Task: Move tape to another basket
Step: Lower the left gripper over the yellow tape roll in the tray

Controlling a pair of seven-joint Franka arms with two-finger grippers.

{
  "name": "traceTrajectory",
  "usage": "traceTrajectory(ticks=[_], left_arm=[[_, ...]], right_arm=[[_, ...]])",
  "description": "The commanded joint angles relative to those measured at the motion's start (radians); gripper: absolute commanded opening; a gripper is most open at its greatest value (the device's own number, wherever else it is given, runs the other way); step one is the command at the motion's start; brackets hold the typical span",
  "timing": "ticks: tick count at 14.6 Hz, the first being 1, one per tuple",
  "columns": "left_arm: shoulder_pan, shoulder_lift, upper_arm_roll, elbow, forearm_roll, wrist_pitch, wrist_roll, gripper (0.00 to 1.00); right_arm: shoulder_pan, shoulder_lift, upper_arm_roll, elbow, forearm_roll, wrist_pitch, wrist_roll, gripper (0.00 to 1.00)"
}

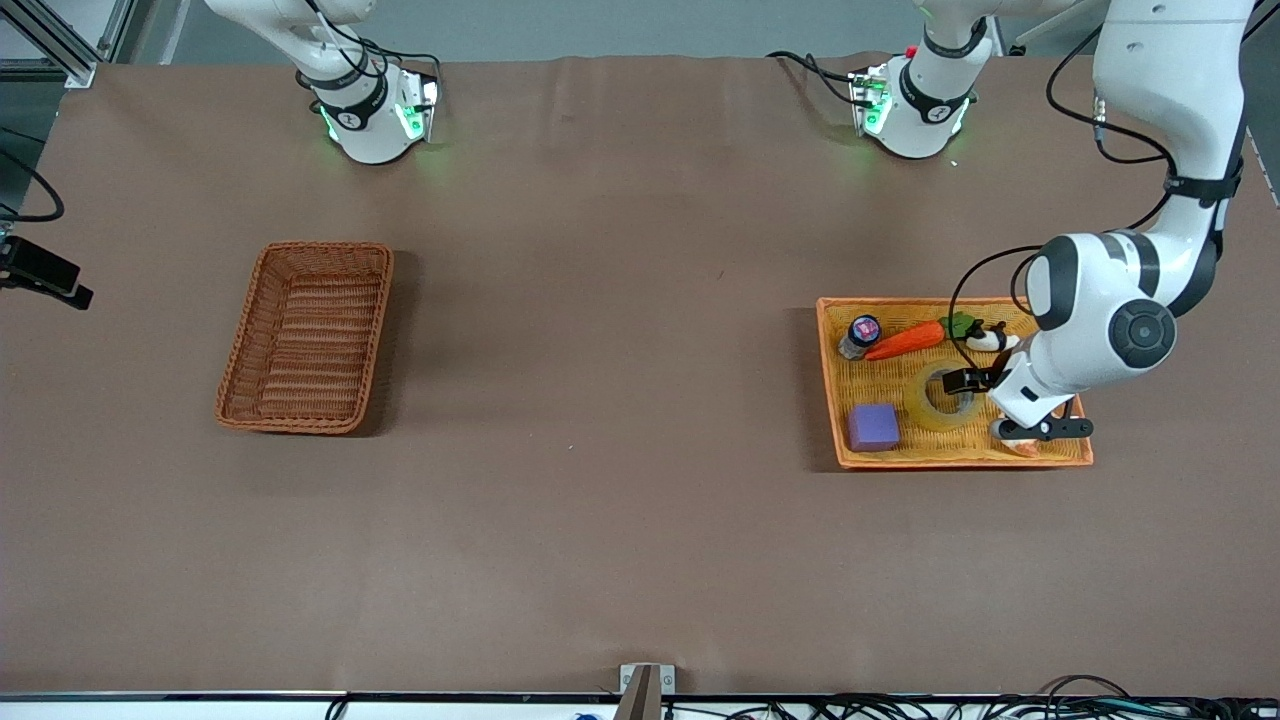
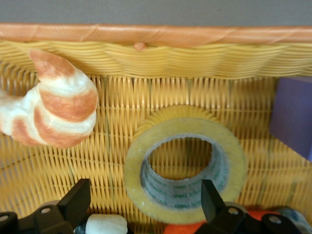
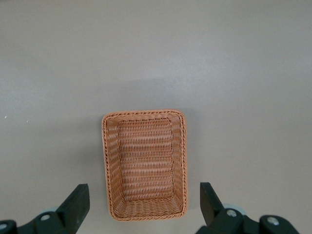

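My left gripper hangs wide open at the bottom of the left wrist picture, one finger set at the tape, clamping nothing. The tape is a yellowish translucent ring with a grey core, lying flat in the orange-yellow basket at the right of the front picture. My right gripper is open too, empty, high over the brown basket at centre left.

Yellowish tape; reddish-brown woven basket.
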State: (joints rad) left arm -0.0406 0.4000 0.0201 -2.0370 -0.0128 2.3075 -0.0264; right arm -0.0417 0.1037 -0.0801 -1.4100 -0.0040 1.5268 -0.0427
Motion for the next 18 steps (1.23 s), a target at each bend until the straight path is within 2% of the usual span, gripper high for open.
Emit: traceTrajectory(ticks=[1,2,4,5,7,11,14,16,18], left_arm=[[0.008,0.009,0.003,-0.058,0.019,0.103,0.003,0.98],[0.008,0.026,0.001,-0.066,0.019,0.145,0.002,0.93],[0.008,0.03,0.001,-0.074,0.017,0.165,-0.004,0.36],[0.008,0.028,0.003,-0.081,0.017,0.165,-0.004,0.2],[0.008,0.019,0.003,-0.089,0.017,0.165,-0.015,0.03],[0.007,-0.01,0.003,-0.094,0.017,0.158,-0.047,0.0],[0.005,-0.097,-0.005,-0.071,0.019,0.046,-0.047,0.0],[0.001,-0.142,-0.02,0.006,0.019,-0.052,-0.03,0.02],[-0.002,-0.142,-0.086,0.124,0.019,-0.191,-0.046,0.01]], right_arm=[[-0.004,-0.022,0.005,-0.021,-0.008,0.012,0.02,1.0],[-0.003,-0.022,0.005,-0.021,-0.008,0.01,0.02,1.0],[-0.006,-0.024,0.008,-0.023,-0.007,-0.002,0.02,1.0],[-0.015,-0.024,0.009,-0.026,-0.007,-0.002,0.02,1.0],[-0.018,-0.024,0.01,-0.026,-0.005,-0.001,0.02,1.0],[-0.015,-0.025,0.01,-0.027,-0.005,-0.005,0.02,1.0],[-0.012,-0.025,0.01,-0.027,-0.005,-0.01,0.02,1.0],[-0.014,-0.025,0.01,-0.027,-0.005,-0.011,0.018,1.0],[-0.017,-0.027,0.008,-0.027,-0.005,-0.016,0.017,1.0]])
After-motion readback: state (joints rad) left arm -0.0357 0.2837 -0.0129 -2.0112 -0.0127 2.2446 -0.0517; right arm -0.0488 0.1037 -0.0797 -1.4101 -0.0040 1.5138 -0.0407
